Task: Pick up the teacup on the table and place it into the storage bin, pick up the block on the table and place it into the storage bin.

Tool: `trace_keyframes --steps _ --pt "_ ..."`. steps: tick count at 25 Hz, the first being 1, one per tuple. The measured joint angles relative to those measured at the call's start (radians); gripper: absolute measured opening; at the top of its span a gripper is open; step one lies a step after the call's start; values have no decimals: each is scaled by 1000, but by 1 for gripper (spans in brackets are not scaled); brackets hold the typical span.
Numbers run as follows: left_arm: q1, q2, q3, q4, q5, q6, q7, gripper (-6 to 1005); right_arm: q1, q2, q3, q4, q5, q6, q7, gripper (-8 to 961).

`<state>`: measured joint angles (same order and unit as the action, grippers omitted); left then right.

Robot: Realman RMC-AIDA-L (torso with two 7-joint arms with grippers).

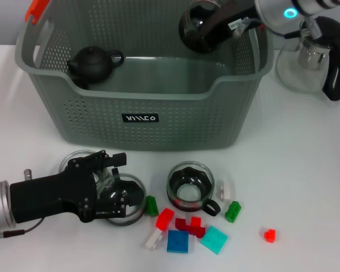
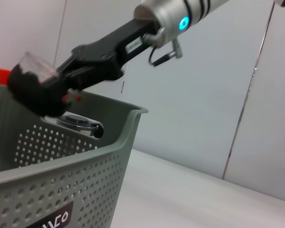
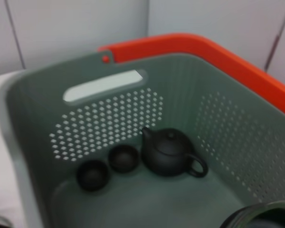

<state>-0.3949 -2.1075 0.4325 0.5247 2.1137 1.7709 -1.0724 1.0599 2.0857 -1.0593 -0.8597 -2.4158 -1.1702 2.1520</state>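
My right tool (image 1: 199,29) hides the far right corner of the storage bin (image 1: 158,122). My left tool (image 1: 110,195) covers a glass cup (image 1: 133,190). The picture's edge cuts the glass teapot (image 1: 314,56).

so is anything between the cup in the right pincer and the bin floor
Nothing visible. The right pincer holds a clear-rimmed glass teacup over the grey-green perforated storage bin; the black teapot and two small dark cups sit at the far end.

Before me: one black teapot (image 1: 92,63) and two small dark cups (image 3: 124,157), all inside a basket; one glass pitcher (image 1: 313,55), black-handled, on the white table (image 1: 306,187), far right.
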Motion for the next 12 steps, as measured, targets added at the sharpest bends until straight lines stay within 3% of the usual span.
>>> trace_keyframes --steps 12 --pt "-6 4 -11 0 0 0 -1 934 26 4 -60 159 0 173 -32 65"
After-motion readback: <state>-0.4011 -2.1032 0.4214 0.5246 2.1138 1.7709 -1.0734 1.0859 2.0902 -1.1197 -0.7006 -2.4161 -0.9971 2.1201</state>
